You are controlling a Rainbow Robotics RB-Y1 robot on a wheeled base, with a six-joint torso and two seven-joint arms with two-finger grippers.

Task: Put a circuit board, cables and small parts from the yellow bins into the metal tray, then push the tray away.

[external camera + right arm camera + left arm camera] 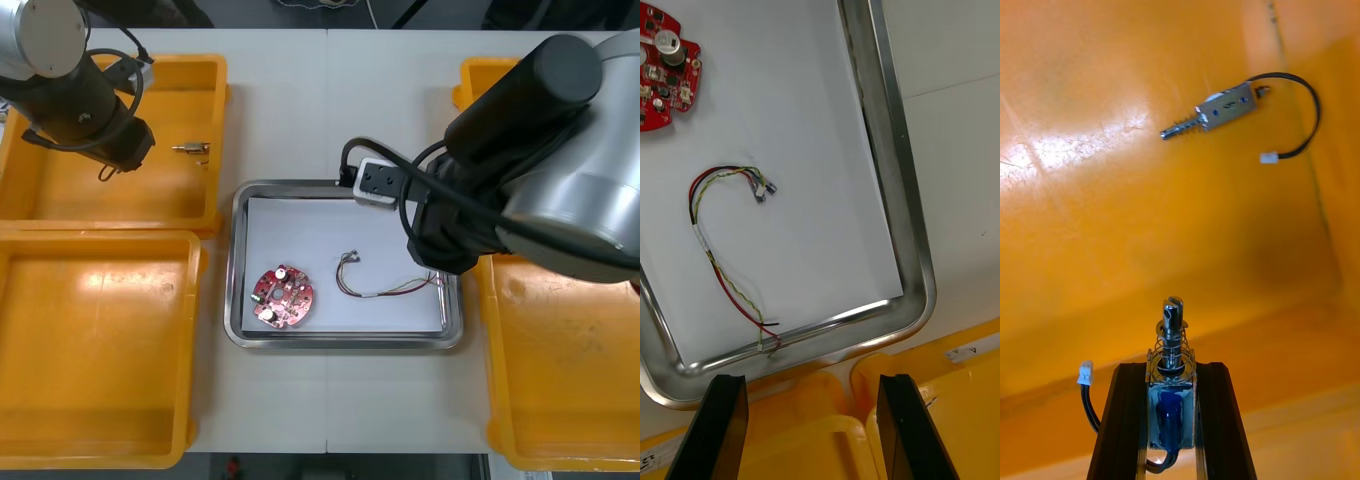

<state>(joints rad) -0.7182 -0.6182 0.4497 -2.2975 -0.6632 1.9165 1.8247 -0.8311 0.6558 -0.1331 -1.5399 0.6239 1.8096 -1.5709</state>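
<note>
Left gripper [1171,369] is clamped on a small metal part [1172,330]. Its two black fingers press against the part's sides. The part's sprung pin pokes out past the fingertips, and a black lead with a white plug curls off to one side. This gripper hangs over the far left yellow bin [110,205], to the left of the metal tray [240,330]. A loose small metal part [192,149] lies on that bin's floor, on the side nearer the tray and apart from the gripper, trailing its own black lead with a white plug.

Right gripper [811,384] is spread wide and holds nothing. It hangs over the right part of the tray, by its right edge.

Inside the tray, on its white lining, a round red circuit board [282,297] lies flat toward the tray's near left corner. A red and yellow cable [385,290] lies curved in the tray's right half. One end, with its small plugs, is near the tray's middle, and the other reaches the tray's right wall. Board and cable lie apart.
</note>
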